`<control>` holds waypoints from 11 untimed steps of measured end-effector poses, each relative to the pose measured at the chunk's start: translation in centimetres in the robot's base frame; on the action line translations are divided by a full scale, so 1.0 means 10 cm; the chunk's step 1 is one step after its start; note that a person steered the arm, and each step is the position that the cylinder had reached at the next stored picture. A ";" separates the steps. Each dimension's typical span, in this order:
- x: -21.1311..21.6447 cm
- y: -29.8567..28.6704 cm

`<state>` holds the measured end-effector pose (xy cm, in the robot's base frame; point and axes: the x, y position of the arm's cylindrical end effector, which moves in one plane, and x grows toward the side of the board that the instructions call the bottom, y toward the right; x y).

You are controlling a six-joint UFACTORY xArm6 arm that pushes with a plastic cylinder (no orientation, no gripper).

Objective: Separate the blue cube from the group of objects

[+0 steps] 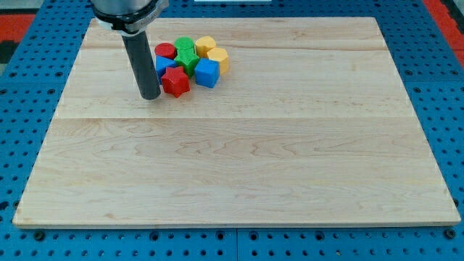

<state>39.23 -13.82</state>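
1. My tip (150,96) rests on the wooden board (239,181) at the view's left edge of the cluster, just beside the red star block (175,82). It is a plain rod with nothing to open or close, and it holds nothing; whether it actually touches the red star I cannot tell.

2. The blue cube (207,72) sits on the cluster's lower right side, on the far side from my tip. It appears to touch the green block (188,56) on its left and the yellow hexagon block (218,58) just above it.

3. The main risk, as I judge it: pushing straight toward the view's right from here would drive the red star into the pile and shove the whole group along together, separating nothing.

4. A second risk: a glancing contact could spin the cube, or drag the yellow hexagon along with it.

5. Another blue block (162,65), partly hidden behind my rod, lies at the cluster's left. Its shape is unclear, and I could mistake it for the target.

6. Also packed in are a red cylinder (166,50) at the upper left and a second yellow block (205,45) at the top.

7. The red star and green block stand between me and the cube. I likely need to go round below the cluster, since the board to the cube's lower right looks free.
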 end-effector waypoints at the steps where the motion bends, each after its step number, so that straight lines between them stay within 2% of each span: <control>1: -0.06 -0.07; 3: -0.59 -0.26; 4: -0.75 -0.10; 6: -0.54 0.44; 8: -0.49 0.93; 10: -0.46 1.71; 11: -0.37 1.87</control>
